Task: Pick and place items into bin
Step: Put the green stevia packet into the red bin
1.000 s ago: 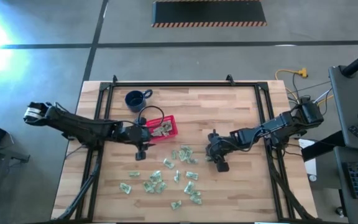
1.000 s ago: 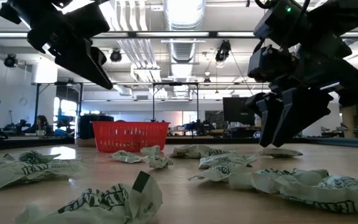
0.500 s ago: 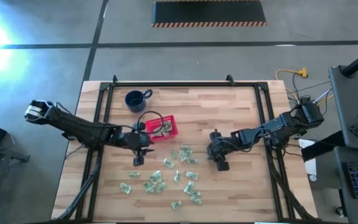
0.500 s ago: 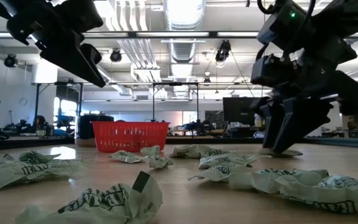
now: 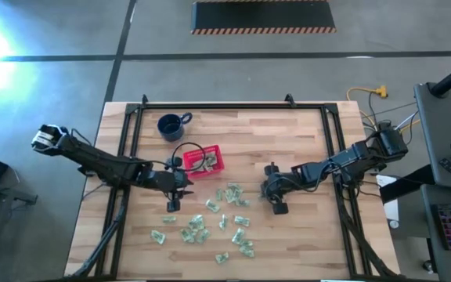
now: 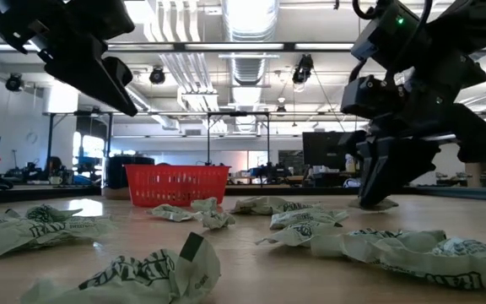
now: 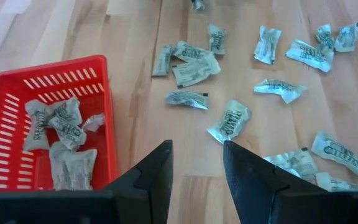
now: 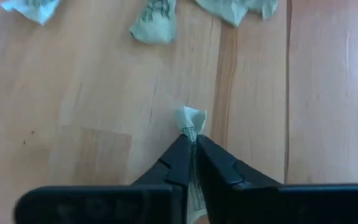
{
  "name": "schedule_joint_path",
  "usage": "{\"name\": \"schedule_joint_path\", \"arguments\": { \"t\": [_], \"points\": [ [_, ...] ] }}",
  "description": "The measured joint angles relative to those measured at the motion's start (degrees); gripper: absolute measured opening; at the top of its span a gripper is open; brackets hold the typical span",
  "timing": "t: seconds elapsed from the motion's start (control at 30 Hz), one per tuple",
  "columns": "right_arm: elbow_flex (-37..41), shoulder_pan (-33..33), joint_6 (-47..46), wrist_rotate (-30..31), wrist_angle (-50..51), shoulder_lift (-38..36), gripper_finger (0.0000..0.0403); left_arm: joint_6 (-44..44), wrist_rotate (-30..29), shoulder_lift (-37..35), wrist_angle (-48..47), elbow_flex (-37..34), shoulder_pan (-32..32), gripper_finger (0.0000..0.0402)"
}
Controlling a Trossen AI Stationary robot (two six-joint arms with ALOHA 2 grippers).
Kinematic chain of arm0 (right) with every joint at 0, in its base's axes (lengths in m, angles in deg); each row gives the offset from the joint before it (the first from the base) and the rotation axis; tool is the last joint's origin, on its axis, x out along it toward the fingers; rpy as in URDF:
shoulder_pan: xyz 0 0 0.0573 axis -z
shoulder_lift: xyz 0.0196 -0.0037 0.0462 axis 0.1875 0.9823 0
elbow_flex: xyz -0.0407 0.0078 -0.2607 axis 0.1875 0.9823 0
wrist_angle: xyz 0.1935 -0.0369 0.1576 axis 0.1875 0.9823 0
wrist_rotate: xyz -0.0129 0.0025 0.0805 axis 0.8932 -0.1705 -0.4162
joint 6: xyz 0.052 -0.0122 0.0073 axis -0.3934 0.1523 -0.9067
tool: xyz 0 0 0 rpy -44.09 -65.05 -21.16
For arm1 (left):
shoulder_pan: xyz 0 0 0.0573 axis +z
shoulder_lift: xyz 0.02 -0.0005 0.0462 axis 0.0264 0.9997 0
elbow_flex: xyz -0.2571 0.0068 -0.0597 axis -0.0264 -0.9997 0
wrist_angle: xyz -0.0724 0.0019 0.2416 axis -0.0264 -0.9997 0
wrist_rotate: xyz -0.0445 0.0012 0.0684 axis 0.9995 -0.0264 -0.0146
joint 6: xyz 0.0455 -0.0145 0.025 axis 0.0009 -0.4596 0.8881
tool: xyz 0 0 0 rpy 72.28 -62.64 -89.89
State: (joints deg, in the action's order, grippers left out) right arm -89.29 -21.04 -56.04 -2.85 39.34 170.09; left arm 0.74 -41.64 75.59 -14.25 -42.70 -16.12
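Observation:
Many pale green-and-white wrapped items (image 5: 210,223) lie scattered over the near middle of the wooden table. The red basket (image 5: 219,161) stands left of centre with several items inside (image 7: 61,127). My left gripper (image 5: 171,205) hovers open just near of the basket, over bare wood (image 7: 196,165). My right gripper (image 5: 279,207) is down at the table on the right of the scatter, shut on one item (image 8: 191,118). My right gripper pinches one wrapped item between its two fingers (image 8: 178,155). The item's crinkled end (image 8: 192,116) sticks out past the fingertips. The fingers slant down from the table's right side. Their tips are at the tabletop (image 6: 369,201), and the item still lies on the wood.
A dark blue mug (image 5: 171,125) stands at the far left beyond the basket. A black cable (image 5: 188,145) loops over the basket's far side. Black rails (image 5: 233,106) frame the table's far and side edges. Bare wood lies at the far right.
My right gripper has sunk the last bit to the table and shut on one wrapped item, which stays on the wood. My left gripper, still open, has swung away from the basket toward the table's near edge.

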Motion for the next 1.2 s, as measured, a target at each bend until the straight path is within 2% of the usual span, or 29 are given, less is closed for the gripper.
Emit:
{"name": "schedule_joint_path", "arguments": {
  "t": [0.2, 0.33, 0.4, 0.47, 0.57, 0.73, 0.83, 1.03, 1.2],
  "points": [
    [-2.2, 0.5, 4.3, 0.6, -1.3, -0.5, 0.0009, -4.5, -0.2, 0.0, -3.2, 0.0, -2.5, 0.0125],
    [-6.2, 1.8, 10.0, 6.5, -2.3, -0.6, 0.0009, -7.3, -0.2, 0.0, -5.0, 0.0, -5.2, 0.0125],
    [-7.7, 2.9, 13.3, 9.5, -7.5, -0.4, 0.0009, -8.7, -1.2, 0.0, -5.7, 0.0, -6.6, 0.0125],
    [-8.5, 4.3, 16.5, 10.0, -15.4, 0.0, 0.0009, -10.1, -1.4, 0.0, -5.5, 0.0, -8.1, 0.0125],
    [-9.7, 7.0, 20.8, 7.4, -24.4, 1.2, 0.0009, -12.7, -1.8, 0.0, -5.6, -0.3, -10.6, 0.0125],
    [-13.6, 12.2, 20.8, -1.5, -29.1, 5.1, 0.0009, -18.3, -3.2, 0.1, -7.2, -1.0, -14.9, 0.0125],
    [-16.9, 14.4, 19.3, -4.3, -29.2, 9.4, 0.0009, -22.9, -5.8, 0.1, -10.5, -1.0, -17.1, 0.0125],
    [-24.6, 16.9, 17.9, -5.0, -29.0, 18.6, 0.0009, -27.8, -7.3, 0.1, -11.7, -1.0, -19.7, 0.0125],
    [-30.5, 19.1, 16.3, -5.3, -21.9, 23.4, 0.0012, -30.9, -7.2, 0.1, -11.7, -1.0, -21.1, 0.0125]
  ]
}}
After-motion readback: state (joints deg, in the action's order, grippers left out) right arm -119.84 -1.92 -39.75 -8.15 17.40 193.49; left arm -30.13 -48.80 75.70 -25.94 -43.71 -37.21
